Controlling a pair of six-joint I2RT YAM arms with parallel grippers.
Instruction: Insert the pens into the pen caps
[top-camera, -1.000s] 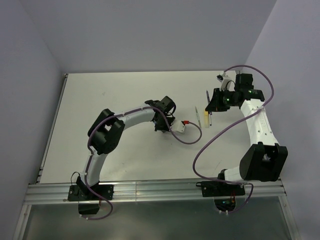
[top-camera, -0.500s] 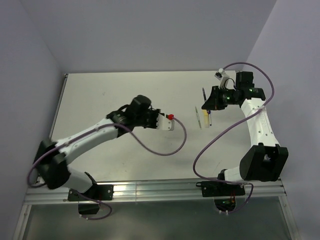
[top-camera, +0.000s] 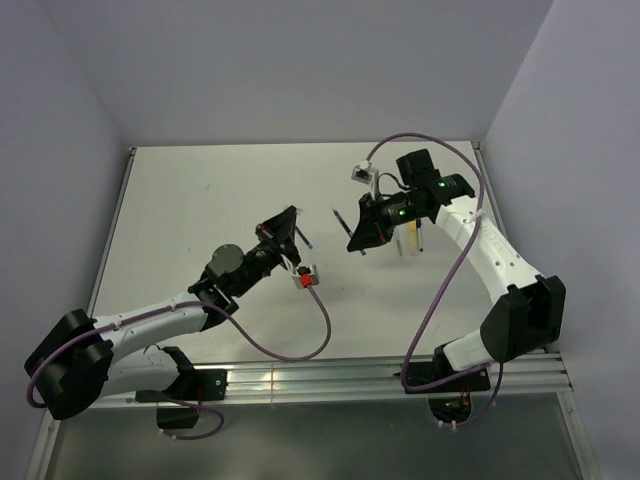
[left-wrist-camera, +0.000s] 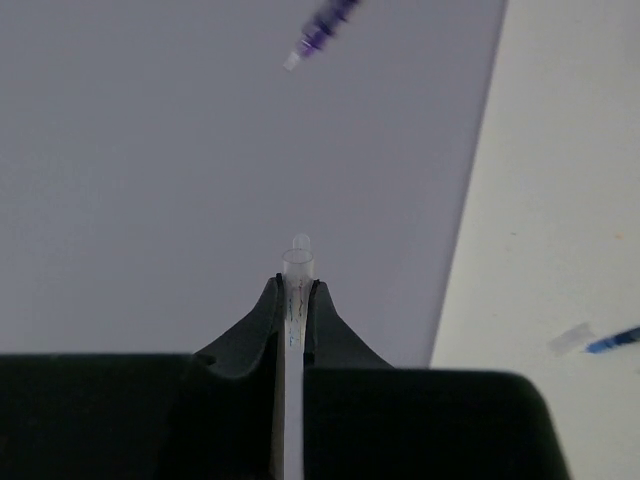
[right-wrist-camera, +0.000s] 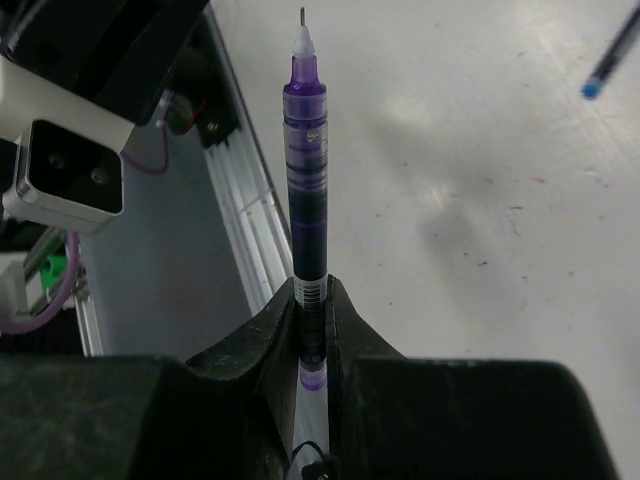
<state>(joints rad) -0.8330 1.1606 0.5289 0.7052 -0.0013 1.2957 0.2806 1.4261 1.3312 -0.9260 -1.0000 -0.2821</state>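
My right gripper is shut on a dark purple pen, held in the air with its bare tip pointing at the left arm. In the top view the right gripper and its pen hang over the table's middle. My left gripper is shut on a pale translucent pen cap, open end forward. The pen's tip shows ahead of it, above and slightly right of the cap, with a gap between them. The left gripper faces the right one. A yellow cap lies half hidden under the right arm.
A thin blue stick and a small pale piece lie on the white table; the stick's end also shows in the right wrist view. Purple cables loop off both arms. Grey walls stand at the back and sides.
The left arm swung forward and turned its gripper and cap to face right. The right gripper carried the dark pen left, away from the yellow cap, towards the left gripper.
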